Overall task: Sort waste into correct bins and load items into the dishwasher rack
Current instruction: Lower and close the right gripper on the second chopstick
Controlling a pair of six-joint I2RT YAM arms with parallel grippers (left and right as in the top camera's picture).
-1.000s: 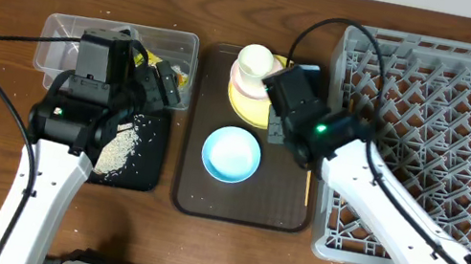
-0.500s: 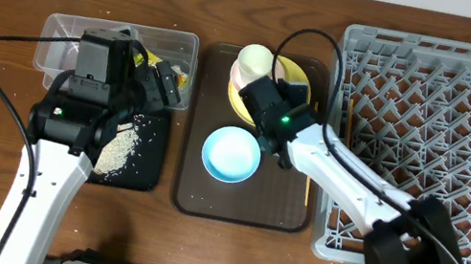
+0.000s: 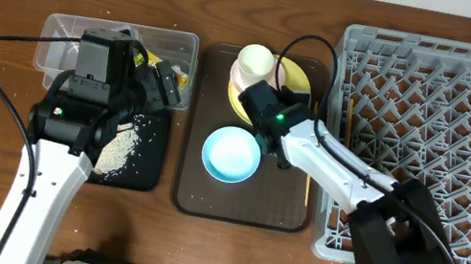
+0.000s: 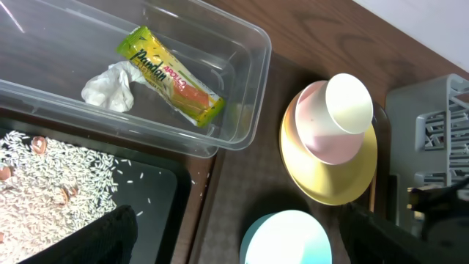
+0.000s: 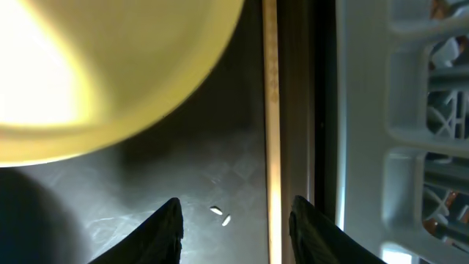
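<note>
Sorting status: a small green-and-yellow snack wrapper (image 4: 170, 75) and a crumpled white tissue (image 4: 110, 86) lie in the clear rectangular plastic tub (image 4: 249, 110). Loose white rice scraps (image 4: 58, 176) are spread in the shallow black rectangular tray (image 4: 157, 198) just beside it, so dry rubbish and food waste sit apart.
Left gripper (image 4: 253, 238): hangs above the tub and black tray with its jaws spread wide and nothing in them; it appears parked clear of the other arm.
Right gripper (image 5: 238, 227): low over the right side of the dark-brown serving tray (image 3: 243, 201), jaws partly apart and closed on nothing.
Thin wooden chopstick (image 5: 271, 110): lies flat on the serving tray below that gap, nearer the right finger, running along the tray's raised rim, with the round yellow plate (image 4: 330, 187) on its other side.
Second chopstick (image 3: 350, 118): lies in the large grey lattice dishwasher rack (image 3: 438, 139), near its left wall.
Dishes: a small white cup (image 4: 348, 103) sits in a pale pink bowl (image 4: 315, 125) on the yellow plate. A light blue bowl (image 4: 286, 238) stands alone nearer the front. None is in the rack yet.
Step in hand: probably lining up across the chopstick to pinch it.
Risk: the stick is thin and flat against the rim, so a finger may skid off or nudge it away.
</note>
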